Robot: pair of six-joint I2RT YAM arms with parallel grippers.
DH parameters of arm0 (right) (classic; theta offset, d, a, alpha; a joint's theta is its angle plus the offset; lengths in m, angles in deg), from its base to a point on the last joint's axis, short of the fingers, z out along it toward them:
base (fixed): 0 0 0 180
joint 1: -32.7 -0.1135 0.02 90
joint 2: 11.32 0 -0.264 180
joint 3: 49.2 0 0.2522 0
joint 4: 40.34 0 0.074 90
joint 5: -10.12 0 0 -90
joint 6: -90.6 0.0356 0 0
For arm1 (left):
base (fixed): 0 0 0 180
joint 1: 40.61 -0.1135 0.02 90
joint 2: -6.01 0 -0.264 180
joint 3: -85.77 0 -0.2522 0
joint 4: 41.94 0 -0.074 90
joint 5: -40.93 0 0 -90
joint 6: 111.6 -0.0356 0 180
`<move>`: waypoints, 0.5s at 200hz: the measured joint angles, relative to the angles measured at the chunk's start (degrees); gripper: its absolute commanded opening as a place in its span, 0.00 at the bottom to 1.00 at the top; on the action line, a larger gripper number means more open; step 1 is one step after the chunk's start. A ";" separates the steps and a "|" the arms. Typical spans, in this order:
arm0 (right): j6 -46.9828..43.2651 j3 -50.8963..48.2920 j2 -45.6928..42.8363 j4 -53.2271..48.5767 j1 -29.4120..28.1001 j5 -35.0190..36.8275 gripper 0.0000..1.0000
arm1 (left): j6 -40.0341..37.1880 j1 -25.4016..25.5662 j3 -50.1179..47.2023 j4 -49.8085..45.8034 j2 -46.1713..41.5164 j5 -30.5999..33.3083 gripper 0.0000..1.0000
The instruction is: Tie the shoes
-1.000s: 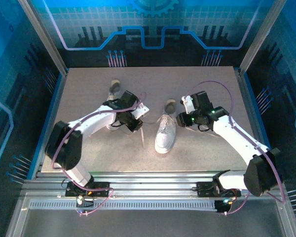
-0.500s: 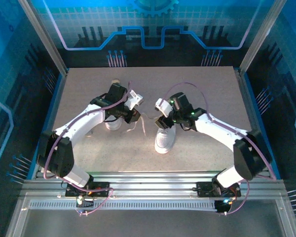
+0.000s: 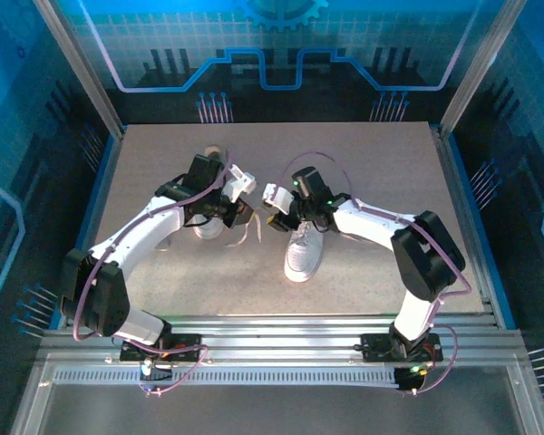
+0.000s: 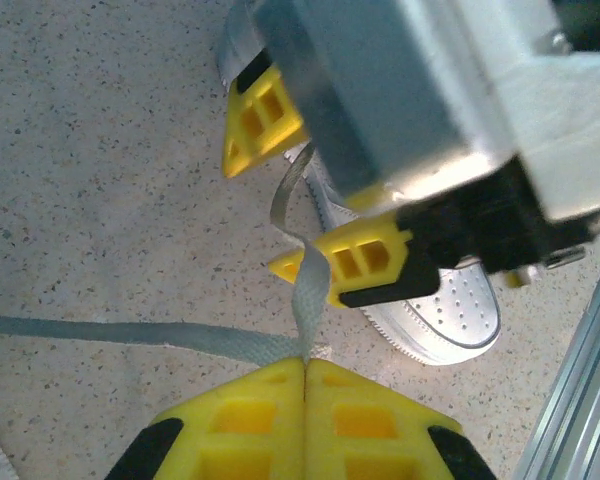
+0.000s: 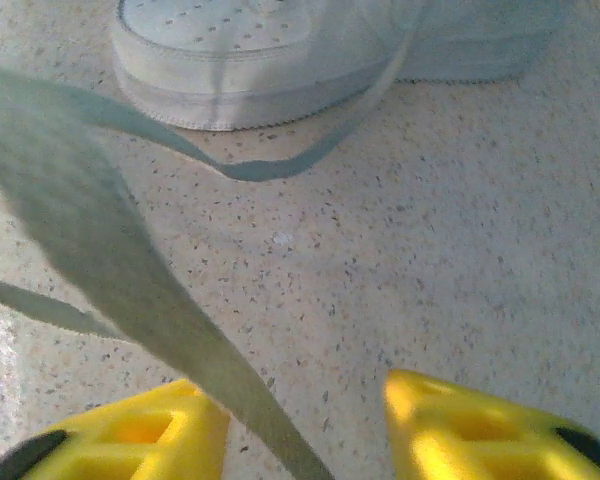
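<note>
**Left wrist view: lace pinched, hand-over not yet made**

- Left claw (image 4: 305, 395): clenched on a flat white lace (image 4: 302, 300), which rose from its tips as a twisted strand.
- Right claw (image 4: 288, 195): released. Its yellow fingers (image 4: 365, 262) stood apart on either side of that strand, one just beside it, with no grip made.
- Middle shoe (image 3: 301, 254): lay near the table centre, toe toward the arms, just beside the right claw.
- Left-hand shoe (image 3: 206, 228): lay largely under the left arm. Which shoe owned the pinched strand could not be told.
- Step in hand, as judged: early. The strand was being offered from one claw to the other, and no loop or knot was visible.
- Next move, as judged: the right claw needed to clench squarely on the strand between its fingers before the left let go, with the strand kept taut.
- Surroundings: a loose lace tail (image 4: 110, 332) lay flat on the speckled table (image 4: 100, 180), and a metal rail (image 4: 580, 400) ran along the table's edge.
- Obstacles: the two claws sat very near each other, so a knock was likely. The thin, twisted strand could slip from a finger, and the slack tail could snag.
</note>
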 measured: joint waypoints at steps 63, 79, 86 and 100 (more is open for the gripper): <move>1.92 -1.60 -4.42 2.82 -1.14 4.72 0.00 | 0.59 -1.18 -3.21 1.40 -1.38 0.11 0.31; 3.17 -1.57 -7.76 1.90 -0.39 5.62 0.00 | 0.57 -1.33 -4.61 2.91 -2.75 0.09 0.33; 3.48 -1.42 -8.98 0.94 0.13 5.68 0.00 | 0.59 -1.36 -5.11 3.69 -3.34 0.00 0.33; 3.85 -0.92 -11.34 -1.49 1.57 5.66 0.00 | 0.61 -1.36 -5.57 5.44 -4.15 -0.76 0.35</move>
